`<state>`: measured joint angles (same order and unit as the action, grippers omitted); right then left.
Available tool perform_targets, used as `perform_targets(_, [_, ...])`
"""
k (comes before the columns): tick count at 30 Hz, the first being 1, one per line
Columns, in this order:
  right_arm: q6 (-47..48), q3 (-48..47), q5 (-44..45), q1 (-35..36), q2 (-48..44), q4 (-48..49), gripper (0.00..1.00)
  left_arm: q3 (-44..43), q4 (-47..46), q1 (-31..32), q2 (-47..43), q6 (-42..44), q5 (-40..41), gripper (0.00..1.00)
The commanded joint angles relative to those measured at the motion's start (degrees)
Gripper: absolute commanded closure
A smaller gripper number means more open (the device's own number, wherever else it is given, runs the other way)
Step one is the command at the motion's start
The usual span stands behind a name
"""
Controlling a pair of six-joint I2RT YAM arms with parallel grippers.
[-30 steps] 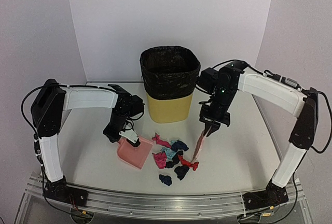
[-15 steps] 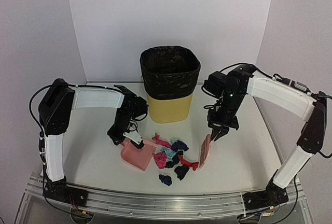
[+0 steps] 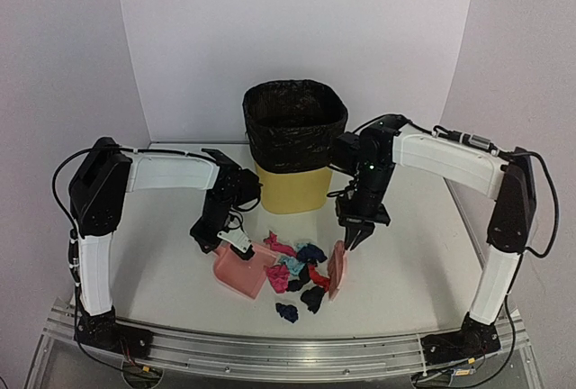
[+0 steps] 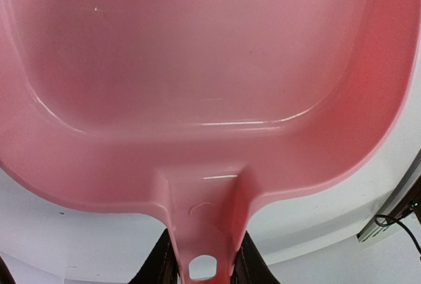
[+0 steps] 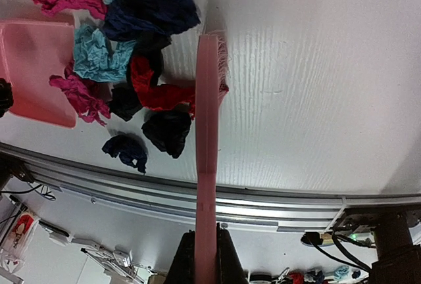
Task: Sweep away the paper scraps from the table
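Paper scraps (image 3: 297,267) lie bunched on the table (image 3: 405,254), between the dustpan (image 3: 236,274) and the brush (image 3: 337,270). They look light, crumpled and apt to roll, so they are better pushed by bristles than pinched. Right gripper (image 3: 353,231) clamps the brush handle tight; left gripper (image 3: 231,239) pinches the dustpan's handle, jaws narrowly parted around it.

Roughly ten paper scraps (image 5: 154,8), one brush (image 5: 209,100), one dustpan (image 4: 197,67), one bin (image 3: 294,148).
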<state>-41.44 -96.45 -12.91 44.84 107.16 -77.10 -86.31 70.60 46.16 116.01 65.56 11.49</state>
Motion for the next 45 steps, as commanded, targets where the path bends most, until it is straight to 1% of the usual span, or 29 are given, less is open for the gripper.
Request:
perform_targets(1, [1.07,-6.73,0.68,2.92,6.14,-37.28,1.0,-2.68,1.37,0.48,1.27,-0.33,-1.81,1.0])
perform_targets(7, [0.21,-13.68,-2.04,3.85,10.35,-32.88,1.0,-3.22,1.88,0.82,1.05,-0.39,-3.26,1.0])
perform_targets(12, [-0.46,-15.88,-3.54,4.05,11.64,-29.28,1.0,-2.92,2.02,1.03,0.37,-0.56,-4.35,1.0])
perform_targets(17, [-0.93,-16.38,-7.25,4.27,12.0,-22.91,1.0,-3.01,1.73,1.11,0.27,-0.41,-5.62,1.0])
perform_targets(28, [1.04,-23.79,-8.62,6.31,15.07,-19.8,1.0,-3.54,1.74,1.13,-0.24,0.05,-8.39,1.0])
perform_targets(37, [0.44,-23.57,-8.15,6.62,14.64,-15.98,1.0,-3.69,0.77,1.13,-0.96,0.36,-10.92,1.0])
perform_targets(45, [0.38,-22.9,-9.03,6.69,13.91,-10.43,1.0,-4.1,-0.2,1.13,-1.31,0.24,-13.68,1.0])
